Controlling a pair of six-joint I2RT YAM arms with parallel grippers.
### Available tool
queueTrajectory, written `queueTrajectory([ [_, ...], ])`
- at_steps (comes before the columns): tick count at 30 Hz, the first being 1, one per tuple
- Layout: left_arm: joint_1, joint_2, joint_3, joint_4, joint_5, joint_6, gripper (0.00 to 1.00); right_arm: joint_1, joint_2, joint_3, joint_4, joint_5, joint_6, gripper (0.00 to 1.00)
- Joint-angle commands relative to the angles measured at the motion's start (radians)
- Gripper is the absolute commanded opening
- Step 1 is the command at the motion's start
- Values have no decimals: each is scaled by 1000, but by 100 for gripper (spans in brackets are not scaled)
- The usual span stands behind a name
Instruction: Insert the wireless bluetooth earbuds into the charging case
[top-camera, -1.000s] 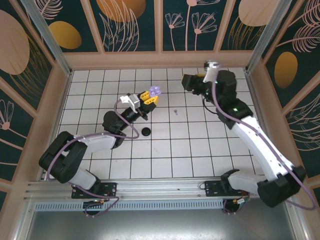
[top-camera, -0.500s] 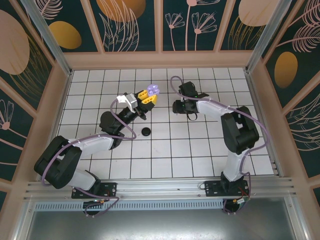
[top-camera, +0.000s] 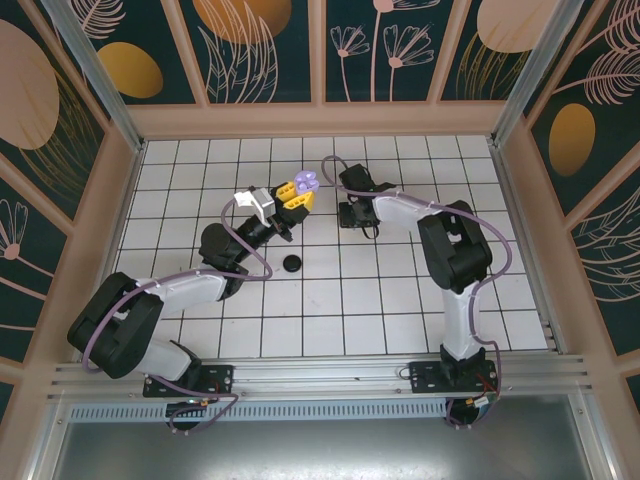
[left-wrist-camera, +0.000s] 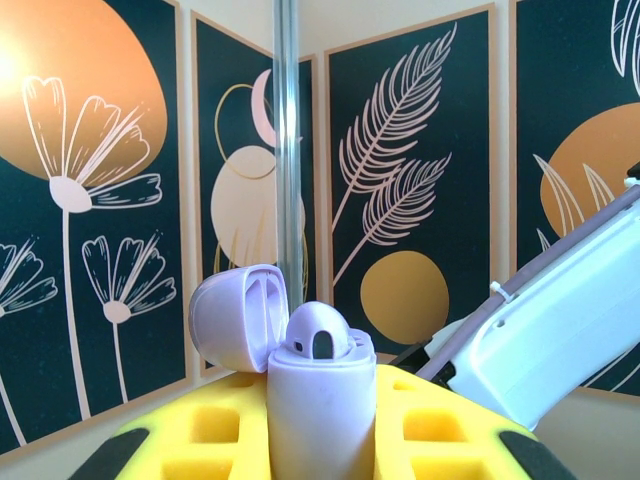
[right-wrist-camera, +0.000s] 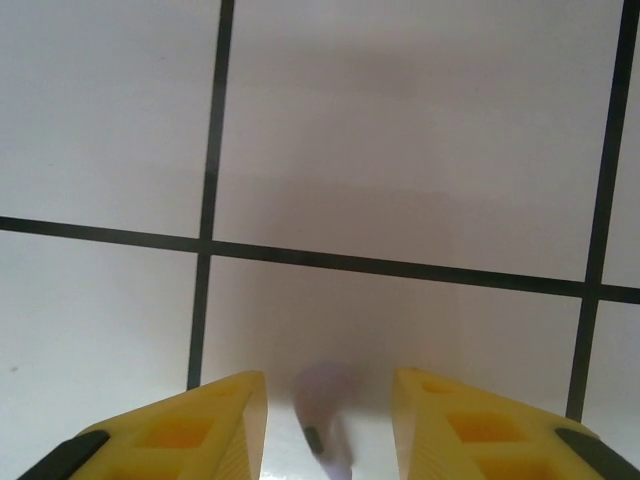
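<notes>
Nearest me, one small round black disc (top-camera: 292, 264) is lying flat on the glossy white table (top-camera: 400, 300), which is ruled with thin dark grid lines. Just past it the left gripper (top-camera: 298, 192) is clamping one smooth matte lilac case (left-wrist-camera: 320, 410) upright between its yellow pads. The rounded lid (left-wrist-camera: 238, 318) is hanging open, and one seated earbud (left-wrist-camera: 318, 335) is showing as a lilac dome in the case. Beside it the right gripper (top-camera: 349, 214) is pointing down at the table. Its two yellow fingers (right-wrist-camera: 215, 420) are standing narrowly apart around one loose earbud (right-wrist-camera: 325, 415), lilac and blurred, with a gap on each side. Behind, dark wall panels (top-camera: 260, 50) are showing leaf prints.
</notes>
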Motion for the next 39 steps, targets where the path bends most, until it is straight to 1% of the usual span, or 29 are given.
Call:
queueTrajectory([
  [1,-8,-21,-3,21,18,-13,0,5,29,37,-35,29,-9,37],
  [13,-8,-17,3,18,21,-14,0,10,60,50,-28,23,-10,34],
  [25,-8,-14,8,15,23,-23,0,10,45,42,-25,25,-1,19],
  [31,-8,-15,11,12,26,-21,0,10,-54,13,-16,32,21,17],
  [39,-8,-20,0,-10,41,20,0,10,-305,-47,1,25,57,17],
])
